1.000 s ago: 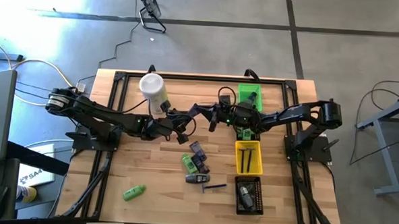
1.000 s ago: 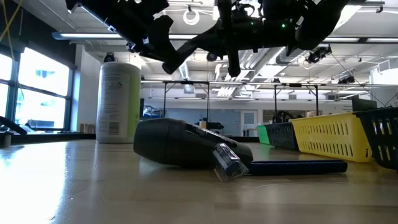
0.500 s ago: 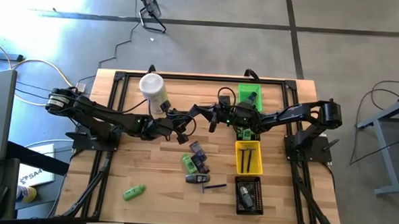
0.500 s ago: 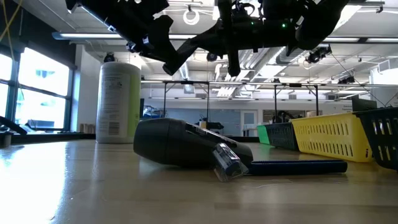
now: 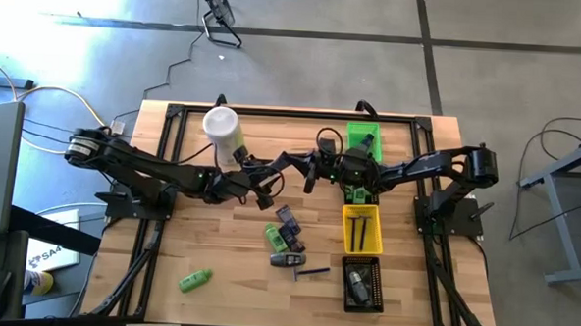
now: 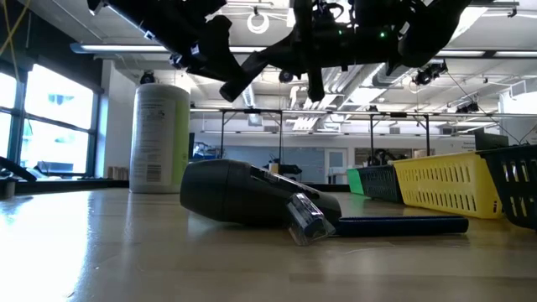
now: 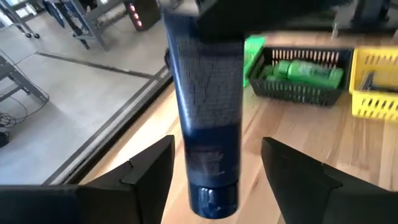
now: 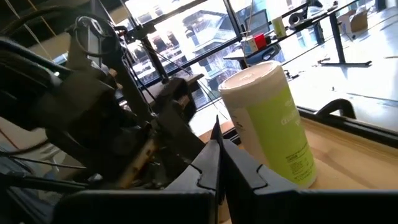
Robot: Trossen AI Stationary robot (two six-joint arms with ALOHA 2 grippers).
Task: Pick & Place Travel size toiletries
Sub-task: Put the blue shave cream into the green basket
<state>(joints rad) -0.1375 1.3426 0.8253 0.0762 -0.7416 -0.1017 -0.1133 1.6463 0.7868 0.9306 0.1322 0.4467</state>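
I had both arms meeting in the air over the middle of the table [image 5: 209, 233], nearer its far edge. The right end effector [image 5: 310, 176] was pinched together on the flat upper end of a dark blue tube [image 7: 208, 112], which hung cap-down from it, as far as the left wrist view let me judge. The left end effector [image 5: 266, 188] sat just beside it with its fingers [image 7: 149, 165] spread apart, one on each side of the tube and clear of it.

The other toiletries lay on the table. A cluster sat at the centre, toward the front edge: a dark grey tube [image 5: 288, 222], a green mini bottle [image 5: 275, 236] and a thin dark stick [image 5: 313, 272] close together. One more green bottle [image 5: 195, 279] lay alone near the front left corner.

Along the right side four bins ran from far edge to front edge: a green bin [image 5: 351, 134] holding a dark tube, a black bin holding green bottles, a yellow bin [image 5: 347, 229] with dark sticks in it, and another black bin [image 5: 348, 288] with small items I couldn't make out. The pale-green canister [image 5: 223, 131] stood upright near the far edge, left of centre
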